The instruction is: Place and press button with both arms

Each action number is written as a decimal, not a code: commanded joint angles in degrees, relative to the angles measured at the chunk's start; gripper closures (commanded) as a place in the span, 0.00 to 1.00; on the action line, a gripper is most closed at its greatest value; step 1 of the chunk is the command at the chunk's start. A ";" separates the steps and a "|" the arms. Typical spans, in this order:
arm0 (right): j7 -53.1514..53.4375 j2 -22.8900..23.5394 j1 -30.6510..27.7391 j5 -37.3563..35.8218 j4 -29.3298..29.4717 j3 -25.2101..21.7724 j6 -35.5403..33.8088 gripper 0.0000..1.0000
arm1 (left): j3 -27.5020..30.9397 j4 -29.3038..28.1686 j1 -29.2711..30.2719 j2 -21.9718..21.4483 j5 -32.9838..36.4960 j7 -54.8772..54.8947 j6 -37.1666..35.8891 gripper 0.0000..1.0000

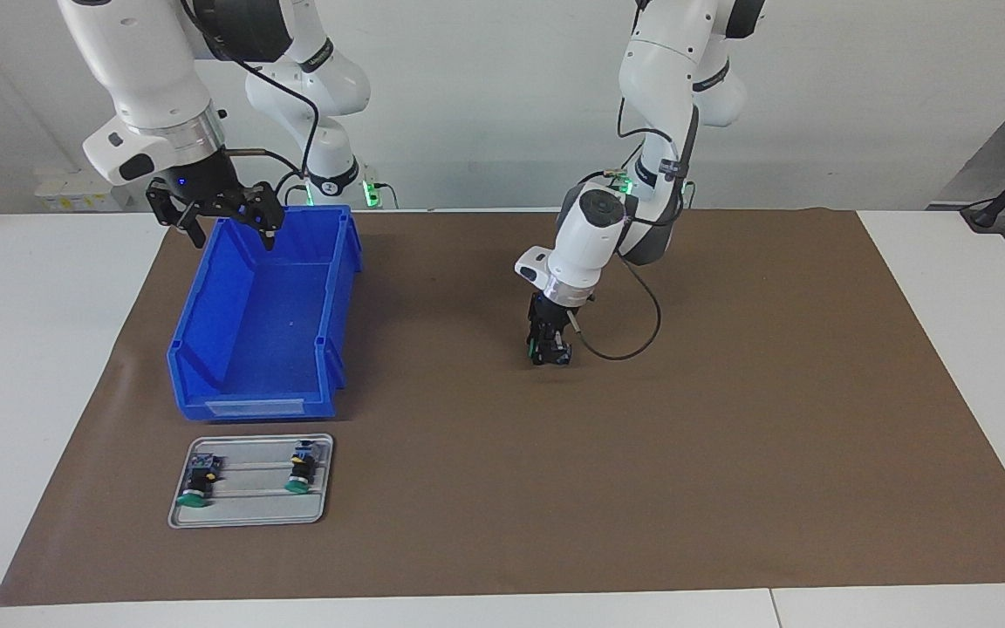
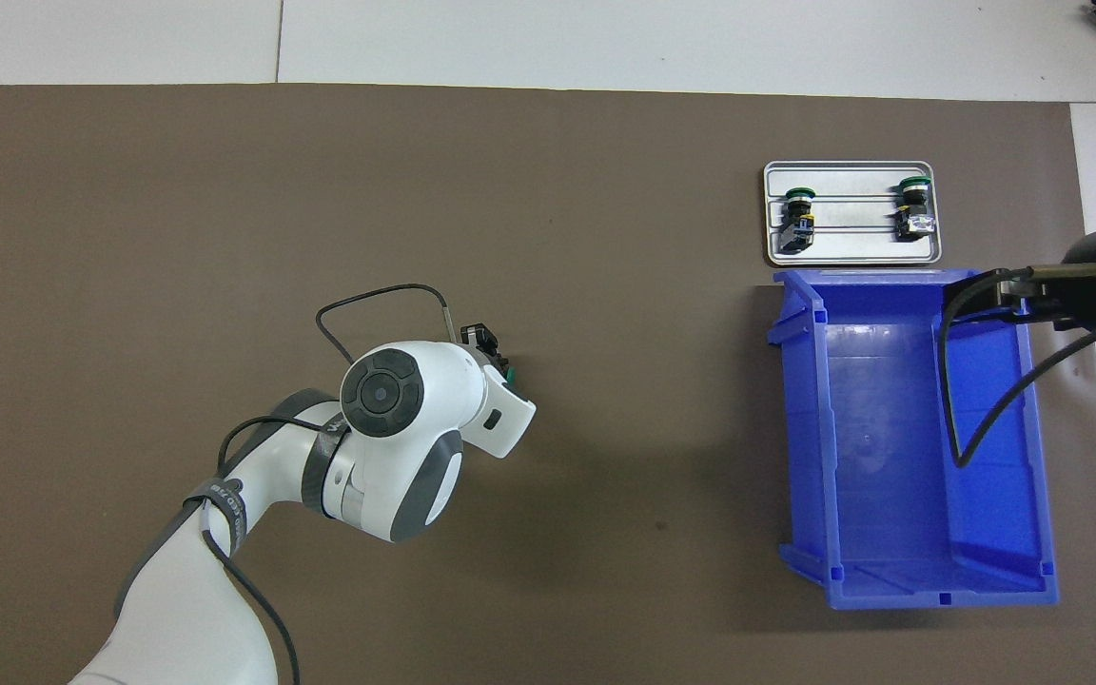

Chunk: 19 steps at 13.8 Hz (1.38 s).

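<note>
While the left gripper point(image 1: 549, 351) stands low on the brown mat point(image 1: 729, 436), closed around the button point(image 1: 538, 352), pickup looks under way; placing and pressing remain. Two like buttons lie on the grey tray point(image 1: 249, 515), well away toward the right arm's end. Over the blue bin's point(image 1: 206, 397) end nearest the tray, the right gripper point(image 1: 222, 218) waits with fingers spread and nothing in them. Only the facing view shows the grasp; overhead, the left arm's wrist hides nearly all but a green sliver.
</note>
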 commanded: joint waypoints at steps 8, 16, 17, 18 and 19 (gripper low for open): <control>0.53 -1.47 -0.58 1.22 -1.62 0.41 0.71 0.00 | 0.39 5.27 1.71 2.21 -7.79 -1.54 1.17 0.80; 0.53 -1.47 -0.58 1.22 -1.62 0.41 0.63 0.00 | -0.84 13.55 7.77 1.86 -27.83 2.04 -6.82 0.82; 0.53 -1.47 -0.58 1.22 -1.62 0.41 0.63 0.00 | -1.02 13.46 8.91 1.42 -31.86 5.28 -7.52 0.82; 0.53 -1.47 -0.58 1.22 -1.62 0.41 0.63 0.00 | -1.02 13.11 9.53 0.90 -36.17 9.14 -8.40 0.82; 0.53 -1.47 -0.58 1.22 -1.62 0.41 0.63 0.00 | -0.93 12.59 9.62 0.37 -41.08 13.53 -9.54 0.82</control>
